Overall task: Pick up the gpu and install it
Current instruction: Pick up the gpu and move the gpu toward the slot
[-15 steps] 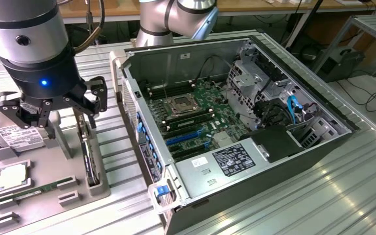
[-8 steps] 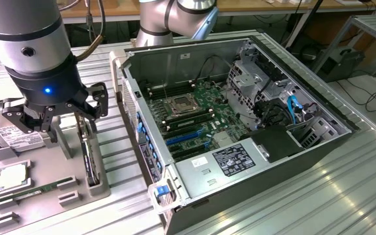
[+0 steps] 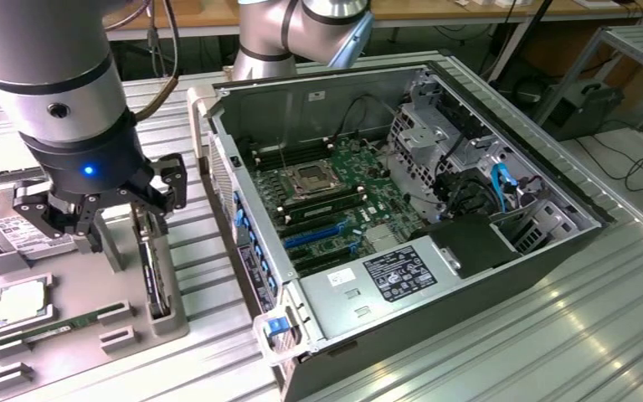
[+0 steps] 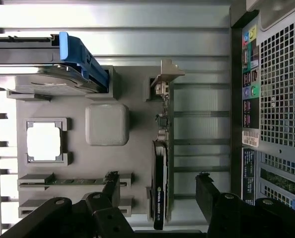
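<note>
The end effector (image 3: 120,228) hangs with its two fingers spread wide, holding nothing. It is directly over the gpu (image 3: 156,276), which stands on its thin edge in a slot of the grey parts tray (image 3: 76,293) on the bench (image 3: 489,360). In the wrist view one finger lies to each flat side of the gpu (image 4: 160,158), whose long axis runs crosswise to their closing line; how far above it they are is hard to judge. The open computer case (image 3: 455,327) lies just beside the tray, to the exterior view's right.

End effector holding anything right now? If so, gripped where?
Nothing held. The end effector is open above the gpu, which stands on edge in the gray tray.
</note>
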`<state>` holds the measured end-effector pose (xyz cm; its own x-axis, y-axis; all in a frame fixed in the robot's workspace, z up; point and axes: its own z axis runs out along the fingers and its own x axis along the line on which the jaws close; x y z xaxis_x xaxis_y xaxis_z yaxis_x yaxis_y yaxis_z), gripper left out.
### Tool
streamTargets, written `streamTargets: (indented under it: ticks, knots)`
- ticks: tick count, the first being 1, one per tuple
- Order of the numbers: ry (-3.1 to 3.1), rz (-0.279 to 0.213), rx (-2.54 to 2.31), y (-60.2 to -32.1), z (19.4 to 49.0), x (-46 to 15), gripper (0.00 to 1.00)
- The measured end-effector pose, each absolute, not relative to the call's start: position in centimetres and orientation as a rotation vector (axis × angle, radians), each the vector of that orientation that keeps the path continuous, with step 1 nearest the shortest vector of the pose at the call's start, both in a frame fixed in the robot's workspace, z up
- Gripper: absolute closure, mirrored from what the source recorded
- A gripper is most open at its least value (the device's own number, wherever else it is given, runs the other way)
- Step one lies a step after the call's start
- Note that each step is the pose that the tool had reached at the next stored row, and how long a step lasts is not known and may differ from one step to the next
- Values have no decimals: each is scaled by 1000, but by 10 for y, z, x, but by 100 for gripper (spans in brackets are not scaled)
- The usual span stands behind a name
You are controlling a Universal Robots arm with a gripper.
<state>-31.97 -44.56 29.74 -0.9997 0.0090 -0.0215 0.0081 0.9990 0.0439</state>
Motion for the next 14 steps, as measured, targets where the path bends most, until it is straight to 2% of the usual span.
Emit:
streamTargets:
  ticks: [14]
  knots:
    - [3122, 69, 4, -452, 272, -320, 28]
